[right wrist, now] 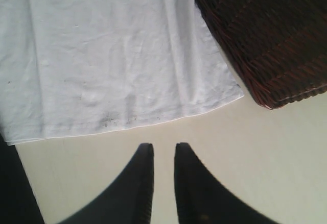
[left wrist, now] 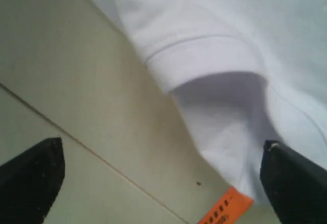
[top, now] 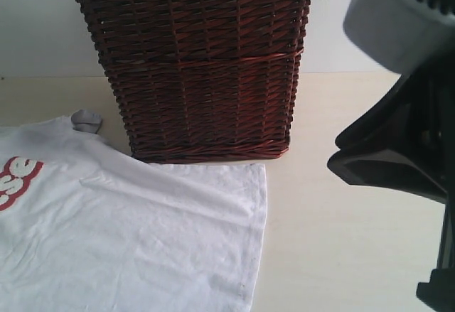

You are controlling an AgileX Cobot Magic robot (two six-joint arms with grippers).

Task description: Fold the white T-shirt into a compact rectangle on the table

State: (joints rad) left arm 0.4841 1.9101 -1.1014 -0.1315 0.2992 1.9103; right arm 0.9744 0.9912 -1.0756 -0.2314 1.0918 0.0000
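The white T-shirt point(top: 135, 234) lies flat on the table point(top: 341, 219) at the lower left of the exterior view, its red lettered patch point(top: 18, 177) at the left edge. My left gripper point(left wrist: 162, 178) is wide open low over the table, one fingertip point(left wrist: 294, 183) above a sleeve point(left wrist: 214, 71) near the orange tag point(left wrist: 225, 211). My right gripper point(right wrist: 163, 150) hovers over bare table just off the shirt's hem point(right wrist: 133, 124), jaws a narrow gap apart with nothing between them.
A brown wicker basket point(top: 199, 70) with a lace-trimmed liner stands behind the shirt, touching its far edge. A small grey fold point(top: 87, 120) shows by the basket's left corner. The right arm's dark body point(top: 398, 141) fills the exterior view's right side.
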